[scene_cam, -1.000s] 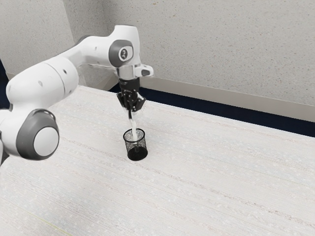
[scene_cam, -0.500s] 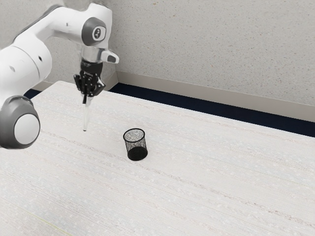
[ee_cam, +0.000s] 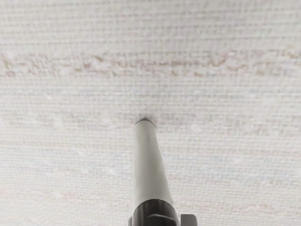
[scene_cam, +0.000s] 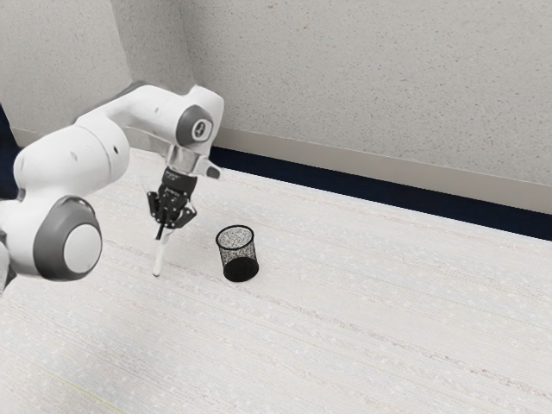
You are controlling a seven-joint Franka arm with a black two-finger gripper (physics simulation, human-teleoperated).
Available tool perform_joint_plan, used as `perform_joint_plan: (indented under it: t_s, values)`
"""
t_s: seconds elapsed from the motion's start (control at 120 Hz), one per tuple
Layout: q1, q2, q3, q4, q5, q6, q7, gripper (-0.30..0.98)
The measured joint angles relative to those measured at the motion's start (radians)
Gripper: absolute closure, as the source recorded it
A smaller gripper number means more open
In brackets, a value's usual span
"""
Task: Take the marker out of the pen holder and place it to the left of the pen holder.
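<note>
Exterior view first: closest to you, at the exterior view's left, is the white arm (scene_cam: pixel 73 159) with its large grey-ringed joint. Beyond that joint, you have the black mesh pen holder (scene_cam: pixel 231 256) standing upright on the desk (scene_cam: pixel 362 328), with the marker outside it. Your jaws (scene_cam: pixel 165 231) are clenched on the marker (scene_cam: pixel 159 259), which sits on the exterior view's left of the pen holder, near it but apart. It points down and leans, its upper end toward the exterior view's right. Past the desk's far edge you see a dark blue band (scene_cam: pixel 388 196), then a beige baseboard (scene_cam: pixel 388 168) and the speckled wall (scene_cam: pixel 371 86).

In the wrist view, the marker's black part is nearest you; its pale barrel runs away to a dark tip at the desk. You can't tell whether that tip touches the surface.
</note>
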Motion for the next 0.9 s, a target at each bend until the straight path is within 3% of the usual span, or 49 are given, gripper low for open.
perform_joint_plan:
  t_s: [0.192, 0.342, 0.408, 0.525, 0.6, 0.692, 0.9]
  values:
    - [-0.003, 0.004, 0.000, -0.002, -0.015, 0.011, -0.008, 0.37]
    - [-0.003, -0.069, -0.007, -0.011, -0.033, 0.016, -0.014, 0.18]
    - [-0.006, -0.203, -0.006, -0.084, -0.076, 0.028, -0.014, 0.13]
    - [-0.016, -0.622, 0.000, -0.454, -0.152, 0.131, -0.006, 0.08]
    - [-0.017, -0.809, 0.005, -0.604, -0.179, 0.198, 0.004, 0.05]
    - [-0.019, -0.882, 0.006, -0.651, -0.197, 0.251, 0.018, 0.04]
    - [-0.016, -0.897, 0.006, -0.659, -0.212, 0.310, 0.044, 0.01]
